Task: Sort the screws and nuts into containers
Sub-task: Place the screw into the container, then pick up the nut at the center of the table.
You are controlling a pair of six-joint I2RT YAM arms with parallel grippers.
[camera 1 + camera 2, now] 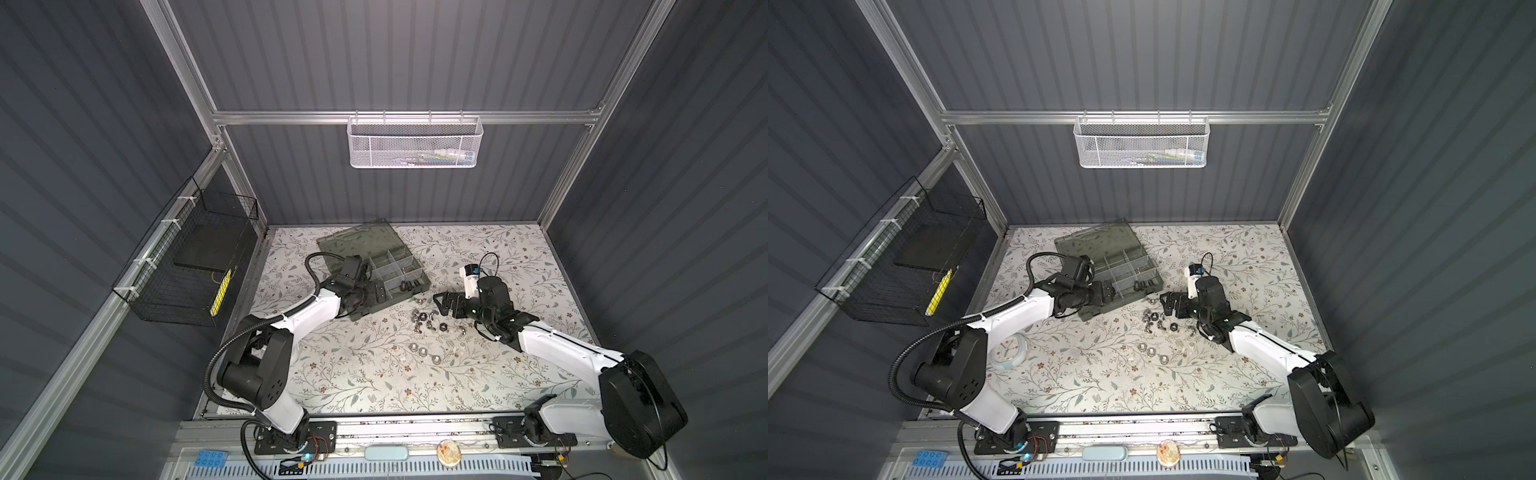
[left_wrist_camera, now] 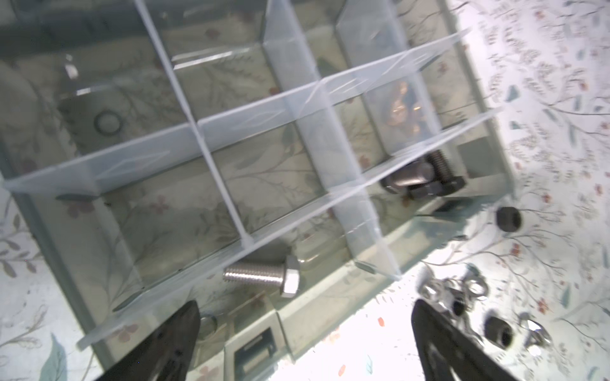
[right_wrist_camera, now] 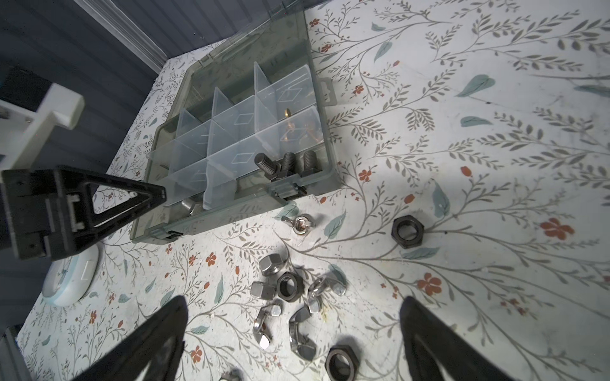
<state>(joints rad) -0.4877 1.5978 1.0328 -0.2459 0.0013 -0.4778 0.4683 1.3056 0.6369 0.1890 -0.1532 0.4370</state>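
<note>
Looks like a nut pick next. Just ahead of the right end effector (image 3: 293, 301), spread wide and gripping nothing: the nuts (image 3: 302, 339), a loose cluster of silver hex, wing and dark rings on the bench (image 3: 462, 165), some flat, some tipped on edge, so no long axis to match. Slightly nearer the right arm than the left. Over the near row of the containers (image 3: 237, 212): the left end effector (image 2: 306, 302), likewise wide apart and empty, with one of the screws (image 2: 264, 275) on its side in the compartment just ahead, shank roughly parallel to the line between the fingertips (image 2: 185, 316). Three more bolts (image 3: 288, 163) in the corner compartment. Floral-patterned bench, dark ribbed walls (image 1: 395, 54) all round.
</note>
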